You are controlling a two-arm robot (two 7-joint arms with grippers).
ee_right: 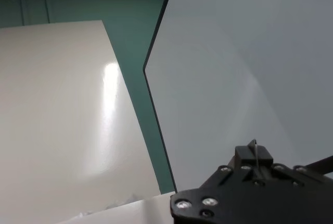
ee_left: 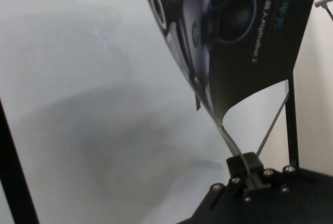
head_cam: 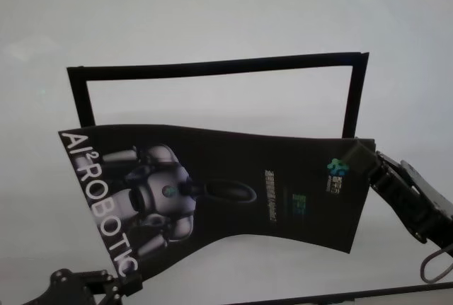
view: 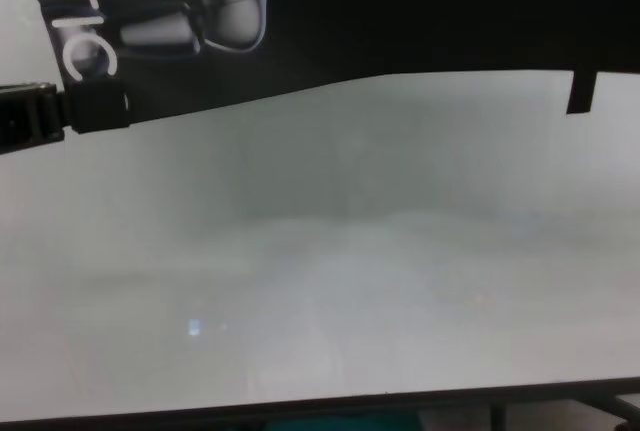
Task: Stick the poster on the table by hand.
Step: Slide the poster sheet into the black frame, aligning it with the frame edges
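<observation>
The poster (head_cam: 233,185), a black glossy sheet with a grey-white robot picture and white letters, hangs curved above the table (head_cam: 212,22). My left gripper (head_cam: 117,284) is shut on the poster's near left corner, just under the letters; the chest view shows it (view: 95,109) pinching that corner of the poster (view: 350,11). My right gripper (head_cam: 371,167) is shut on the poster's right edge. In the left wrist view the poster (ee_left: 234,31) rises from the left gripper (ee_left: 250,174). In the right wrist view the right gripper (ee_right: 253,161) pinches a thin edge.
A rectangle of narrow black tape strips (head_cam: 212,70) lies on the table behind and partly under the poster. A short black strip (view: 583,91) on the table shows past the poster's lower right. The table's near edge (view: 320,409) is dark. A white glossy panel (ee_right: 52,120) stands beyond the table's side.
</observation>
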